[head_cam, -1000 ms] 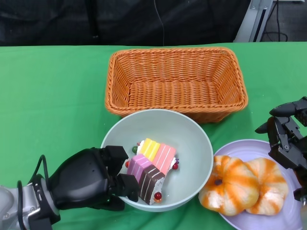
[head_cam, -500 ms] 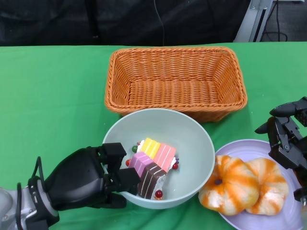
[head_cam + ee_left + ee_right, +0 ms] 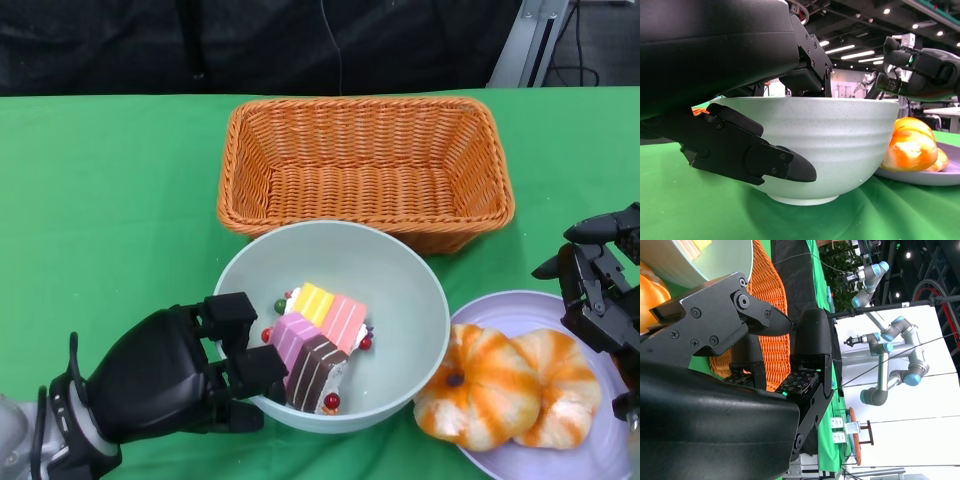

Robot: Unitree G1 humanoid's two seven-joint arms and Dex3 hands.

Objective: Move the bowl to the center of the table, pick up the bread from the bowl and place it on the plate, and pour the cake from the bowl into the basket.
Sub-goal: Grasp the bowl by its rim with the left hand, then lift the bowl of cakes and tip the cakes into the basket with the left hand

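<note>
My left hand grips the near rim of the bowl, fingers hooked inside, thumb under the wall. The cake, just beyond my fingertips, lies with its long axis running diagonally away toward the basket. My left wrist view alone shows the bowl's foot just off the desk. My right hand hovers, fingers apart and empty, beside the bread on the plate.

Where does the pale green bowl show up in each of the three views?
Head view: bowl at lower centre, left robot hand gripping its near-left rim.
Right wrist view: only a slice of the bowl at the top-left corner.
Left wrist view: bowl fills the centre, seen side-on.
Shared landmark: the orange bread beside the bowl.
</note>
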